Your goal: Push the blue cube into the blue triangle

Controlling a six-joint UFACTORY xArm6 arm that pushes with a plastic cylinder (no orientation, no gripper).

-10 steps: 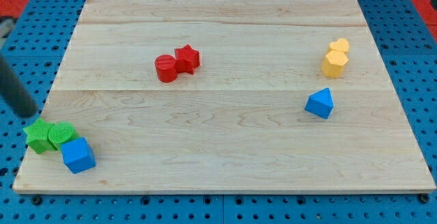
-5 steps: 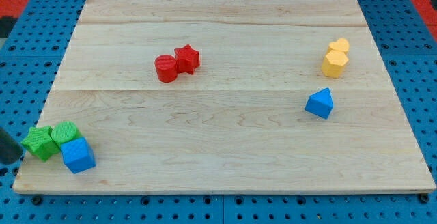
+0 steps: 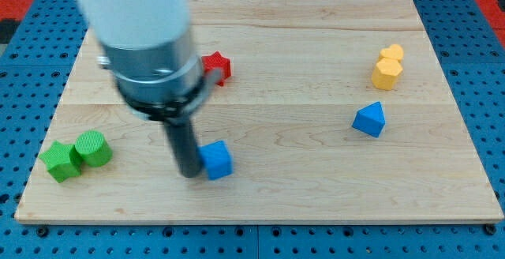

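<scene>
Toward the view's bottom, left of the board's centre, sits the blue cube, with my tip pressed against its left side. I carry no jaws, only the rod, so nothing is grasped. Well apart to the view's right lies the blue triangle. Above it stand two yellow blocks, touching. A red star shows beside my arm. At the left edge, a green star touches a green cylinder on the wooden board.
</scene>
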